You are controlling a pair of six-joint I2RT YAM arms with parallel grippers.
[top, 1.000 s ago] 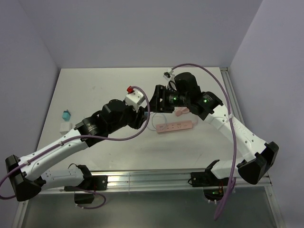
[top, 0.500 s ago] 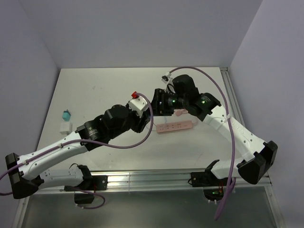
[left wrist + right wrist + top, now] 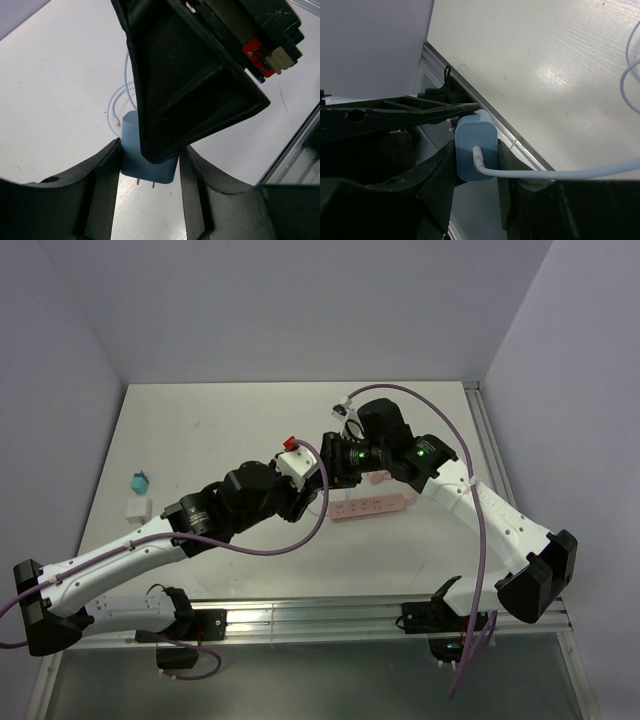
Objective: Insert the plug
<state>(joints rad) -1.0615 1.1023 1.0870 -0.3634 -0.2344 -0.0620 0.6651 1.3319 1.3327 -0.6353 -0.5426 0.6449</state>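
Left gripper (image 3: pixel 150 152) and right gripper (image 3: pixel 476 150) both pinch the plug (image 3: pixel 150 172) aloft over mid-tabletop, close by the left end of the pink power strip (image 3: pixel 368 506), which lies parallel to the near edge.

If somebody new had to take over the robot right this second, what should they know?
Left gripper: shut on the blue plug, held up off the table, prongs bare.
Right gripper: closed on the same plug, at the end where the white cable comes out.
Pink power strip: flat on the table, right beside both grippers.
Done: plug picked up, both grippers on it.
Left: probably let one gripper go, line the prongs up with a socket, push in.
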